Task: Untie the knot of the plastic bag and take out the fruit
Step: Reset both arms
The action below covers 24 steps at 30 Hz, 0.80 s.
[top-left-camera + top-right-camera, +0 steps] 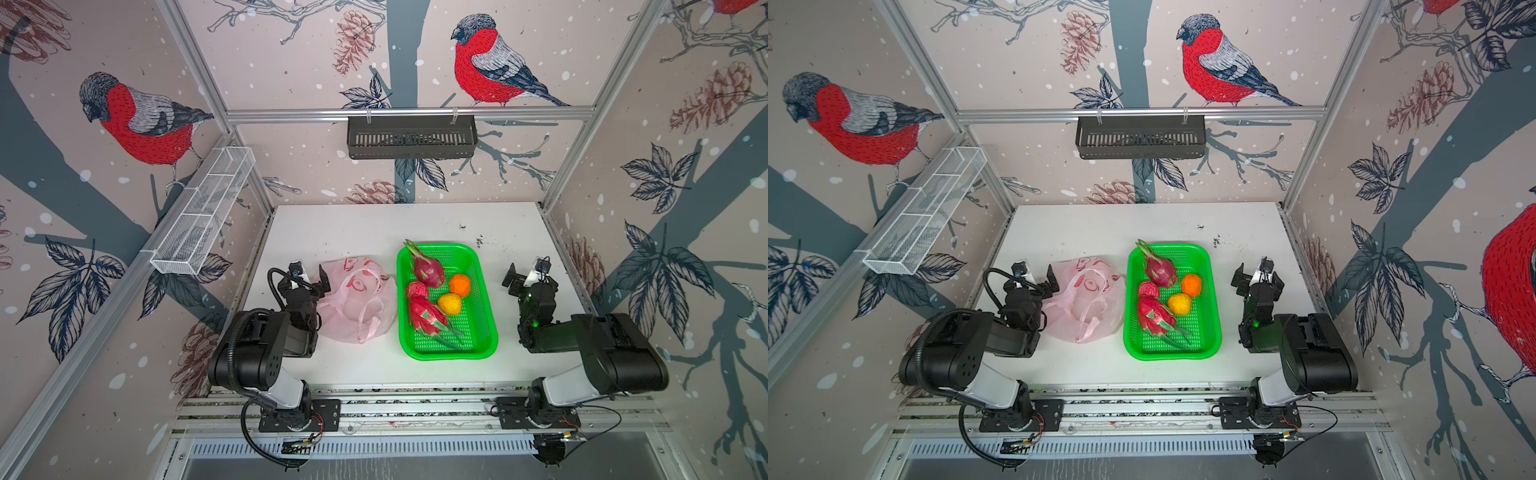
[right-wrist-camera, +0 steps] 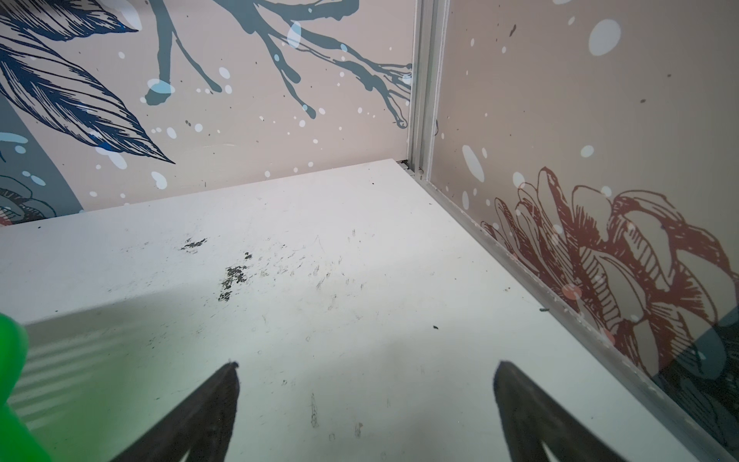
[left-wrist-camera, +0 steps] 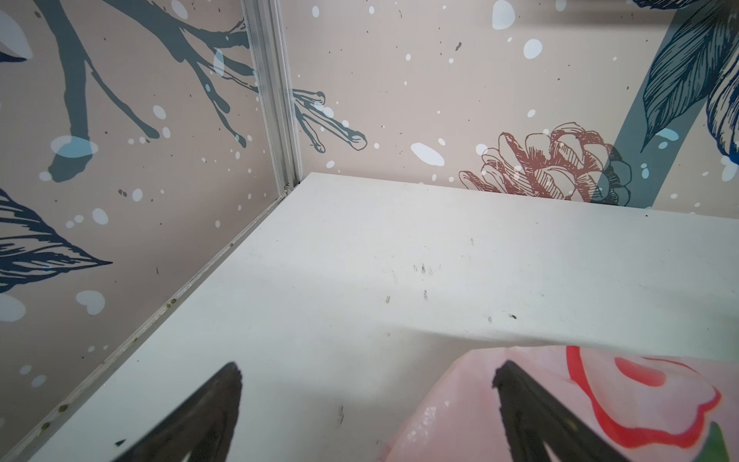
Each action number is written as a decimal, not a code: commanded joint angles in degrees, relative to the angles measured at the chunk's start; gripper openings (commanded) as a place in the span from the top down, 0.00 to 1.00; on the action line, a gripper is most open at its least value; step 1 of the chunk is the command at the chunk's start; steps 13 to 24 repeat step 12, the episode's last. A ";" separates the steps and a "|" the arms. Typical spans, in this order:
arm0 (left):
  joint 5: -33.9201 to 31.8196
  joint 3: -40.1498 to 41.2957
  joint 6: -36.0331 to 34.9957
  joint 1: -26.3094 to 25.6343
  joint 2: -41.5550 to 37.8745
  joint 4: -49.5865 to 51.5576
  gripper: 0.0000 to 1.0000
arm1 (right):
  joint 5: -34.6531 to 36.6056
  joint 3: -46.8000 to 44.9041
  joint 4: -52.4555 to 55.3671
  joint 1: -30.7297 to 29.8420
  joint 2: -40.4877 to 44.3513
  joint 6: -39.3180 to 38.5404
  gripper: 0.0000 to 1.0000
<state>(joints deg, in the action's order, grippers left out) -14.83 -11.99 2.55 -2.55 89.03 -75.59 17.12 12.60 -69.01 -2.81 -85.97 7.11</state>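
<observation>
While fruit (image 1: 428, 271) in green tray (image 1: 449, 354), plastic bag (image 1: 353, 318) slack beside it.

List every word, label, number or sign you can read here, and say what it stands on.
No readable text in any view.
On the thin translucent pale-pink plastic bag: red printed marks, outlined shapes only, no letters legible.
On the bright green perforated plastic tray, white table and bird-patterned walls: no writing visible.
</observation>
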 commanded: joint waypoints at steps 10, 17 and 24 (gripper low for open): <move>-0.20 -0.32 -0.87 -0.09 0.17 -1.49 0.02 | -1.30 0.50 -0.33 0.87 -0.16 -0.70 0.01; -0.21 -0.23 -0.83 -0.09 0.22 -1.57 0.02 | -1.13 0.16 -0.76 0.79 0.10 -0.93 0.01; -0.21 -0.23 -0.83 -0.09 0.22 -1.57 0.02 | -1.13 0.16 -0.76 0.79 0.10 -0.93 0.01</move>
